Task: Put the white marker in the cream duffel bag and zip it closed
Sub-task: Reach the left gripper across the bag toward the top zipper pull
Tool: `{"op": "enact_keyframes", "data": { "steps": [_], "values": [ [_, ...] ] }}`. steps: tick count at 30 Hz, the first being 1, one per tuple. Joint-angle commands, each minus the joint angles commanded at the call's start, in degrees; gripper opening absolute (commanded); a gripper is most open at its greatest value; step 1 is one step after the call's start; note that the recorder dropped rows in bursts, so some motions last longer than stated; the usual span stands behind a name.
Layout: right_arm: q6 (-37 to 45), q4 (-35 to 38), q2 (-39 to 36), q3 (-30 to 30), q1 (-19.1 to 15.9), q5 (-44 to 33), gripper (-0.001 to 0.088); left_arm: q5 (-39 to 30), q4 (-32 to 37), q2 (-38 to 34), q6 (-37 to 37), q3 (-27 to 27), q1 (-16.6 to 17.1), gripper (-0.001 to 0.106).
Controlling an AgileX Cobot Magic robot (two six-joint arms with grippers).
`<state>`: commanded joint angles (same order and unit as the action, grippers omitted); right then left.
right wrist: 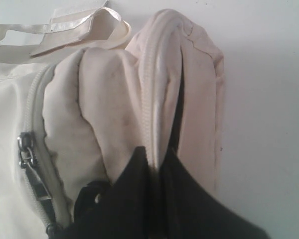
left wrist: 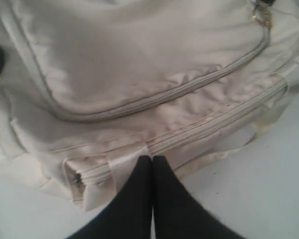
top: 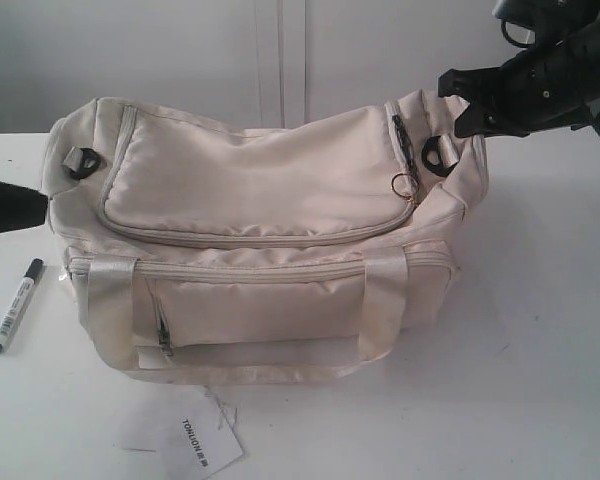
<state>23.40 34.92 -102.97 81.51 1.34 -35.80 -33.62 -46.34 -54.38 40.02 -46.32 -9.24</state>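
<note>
The white marker lies flat on the table, outside the cream duffel bag and in neither wrist view. From my left gripper it sits lower than the fingertips and a little back from them, off to the side away from the bag. It is near but not touching. Its long axis runs roughly crosswise to the way that gripper points, with the black cap at the end closer to the fingers. The left arm is plainly the nearer one. My right gripper is well apart from the marker, across the whole bag.

The left arm is held low and about level, aimed at the bag's near corner, fingertips pressed together with nothing between them. The right arm slants down onto the bag's far end, jaws pinched on a fold of cream fabric beside the zip pull.

The top flap's zip looks closed — so I judge the marker pickup falls to the left arm, which would need to spread its fingers, draw back and turn across the barrel.
</note>
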Motion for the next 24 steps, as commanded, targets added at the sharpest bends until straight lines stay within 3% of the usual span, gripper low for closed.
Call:
{"op": "enact_keyframes", "data": {
  "steps": [4, 14, 19, 24],
  "values": [
    [0.0, 0.0, 0.0, 0.0, 0.0, 0.1, 0.0000, -2.5, -3.5, -5.5, 2.5, -4.2, -1.1, 0.000],
    [0.0, 0.0, 0.0, 0.0, 0.0, 0.1, 0.0000, 8.0, -5.5, -17.0, 0.8, -12.1, -18.8, 0.000],
    [0.0, 0.0, 0.0, 0.0, 0.0, 0.1, 0.0000, 10.8, -7.4, -25.2, 0.6, -18.1, -24.8, 0.000],
    [0.0, 0.0, 0.0, 0.0, 0.0, 0.1, 0.0000, 12.4, -9.7, -31.0, 0.6, -22.4, -27.4, 0.000]
  ]
}}
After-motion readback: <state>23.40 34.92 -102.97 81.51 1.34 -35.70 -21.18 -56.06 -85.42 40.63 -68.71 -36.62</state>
